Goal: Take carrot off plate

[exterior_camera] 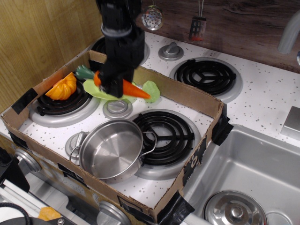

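Note:
My gripper [113, 87] is shut on the carrot [136, 89], an orange cone with a dark green stem end pointing left. It holds the carrot roughly level, with the tip pointing right over the pale green lump. The lime-green plate [93, 88] lies under the carrot, between the two left burners, and is mostly hidden by the gripper. I cannot tell whether the carrot touches the plate.
An orange pumpkin-like wedge [63, 86] sits on the front-left burner. A pale green lettuce lump [153, 87] lies right of the plate. A steel pot [111, 147] stands in front. A cardboard wall [187, 96] rings the stove. The sink [253, 173] is on the right.

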You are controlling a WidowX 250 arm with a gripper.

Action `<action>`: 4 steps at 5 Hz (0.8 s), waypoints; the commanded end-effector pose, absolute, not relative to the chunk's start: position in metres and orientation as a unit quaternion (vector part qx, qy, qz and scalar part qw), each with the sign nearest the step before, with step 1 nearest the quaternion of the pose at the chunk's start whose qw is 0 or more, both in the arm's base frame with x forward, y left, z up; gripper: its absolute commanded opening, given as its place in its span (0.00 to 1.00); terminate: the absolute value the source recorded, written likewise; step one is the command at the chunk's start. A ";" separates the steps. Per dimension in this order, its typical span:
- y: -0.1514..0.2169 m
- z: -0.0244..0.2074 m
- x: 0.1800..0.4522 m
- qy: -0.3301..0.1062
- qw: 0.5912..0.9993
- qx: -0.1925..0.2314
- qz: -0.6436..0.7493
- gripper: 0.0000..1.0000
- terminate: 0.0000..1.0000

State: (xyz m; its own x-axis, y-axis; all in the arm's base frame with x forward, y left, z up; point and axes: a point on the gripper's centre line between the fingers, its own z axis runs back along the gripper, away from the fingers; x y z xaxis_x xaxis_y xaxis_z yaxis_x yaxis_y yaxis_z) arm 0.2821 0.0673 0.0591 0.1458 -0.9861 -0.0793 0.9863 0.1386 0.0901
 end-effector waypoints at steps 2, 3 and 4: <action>0.013 0.050 0.307 -0.041 0.804 0.088 -0.587 0.00 0.00; 0.004 0.040 0.325 -0.055 0.818 0.084 -0.566 0.00 0.00; -0.006 0.032 0.337 -0.064 0.832 0.112 -0.539 0.00 0.00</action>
State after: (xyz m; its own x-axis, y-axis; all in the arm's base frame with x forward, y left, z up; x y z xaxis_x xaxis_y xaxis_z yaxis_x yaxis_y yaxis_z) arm 0.3304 0.0028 0.0216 0.4265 -0.9040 -0.0275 0.8829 0.4096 0.2298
